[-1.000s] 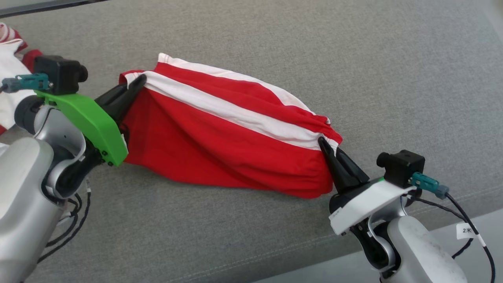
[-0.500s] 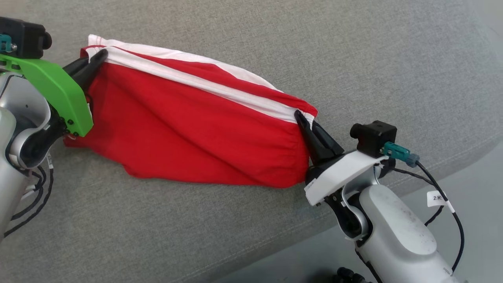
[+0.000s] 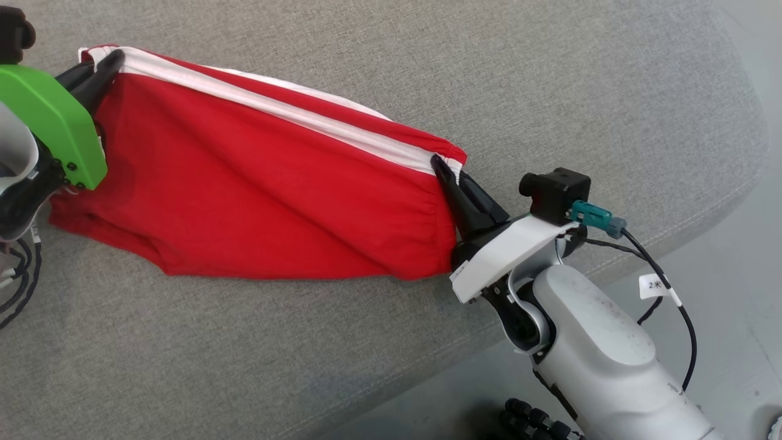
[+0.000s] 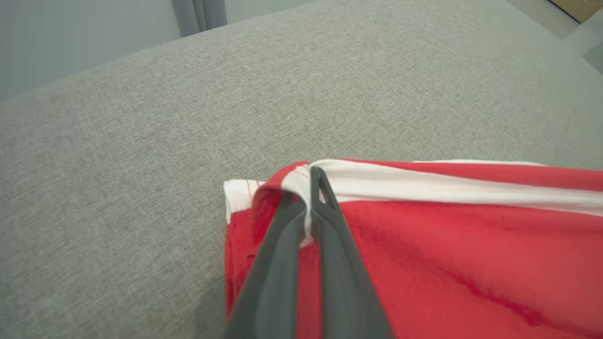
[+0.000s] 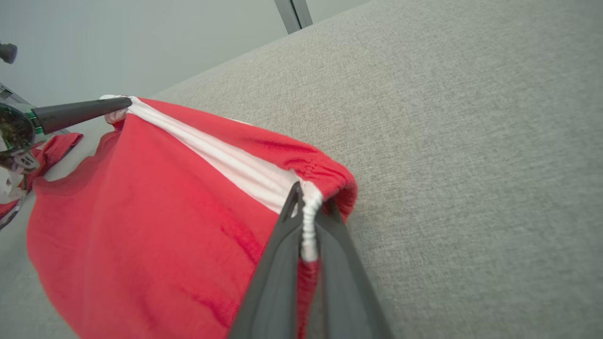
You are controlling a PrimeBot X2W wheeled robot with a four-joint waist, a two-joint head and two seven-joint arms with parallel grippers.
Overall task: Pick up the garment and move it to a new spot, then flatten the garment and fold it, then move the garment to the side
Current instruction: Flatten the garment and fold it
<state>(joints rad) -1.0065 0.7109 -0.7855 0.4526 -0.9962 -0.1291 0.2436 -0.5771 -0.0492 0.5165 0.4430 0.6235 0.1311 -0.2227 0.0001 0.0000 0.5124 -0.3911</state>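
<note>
Grippers: left gripper (image 3: 109,61), two long dark fingers closed tight on the upper-left corner of the red cloth garment with white stripes (image 3: 263,183). Left wrist view confirms this: fingers of the left gripper (image 4: 306,188) pinch the white band where it folds over at the corner, cloth visible between them.

Right gripper (image 3: 450,170), same finger type, clenched on the opposite end of the garment. In the right wrist view the right gripper (image 5: 308,202) nips a gathered, puckered white edge of the garment (image 5: 141,212).

Garment orientation: long axis runs from upper left to lower right in the head view, left gripper at one end and right gripper at the other. The white stripe (image 3: 275,107) follows this axis along the top edge, pulled straight between the two grips. The red body falls away from that edge toward the robot, with diagonal creases. The lower hem appears to lie on the grey woven upholstered surface (image 3: 550,73).

Location: garment sits over the left and middle part of the surface in the head view. Its right end is near the rounded front edge.

Further out: green bracket (image 3: 49,122) on the left wrist, white bracket (image 3: 507,253) and small black camera block (image 3: 556,192) on the right wrist, black cable with white tag (image 3: 657,285) trailing off it.
</note>
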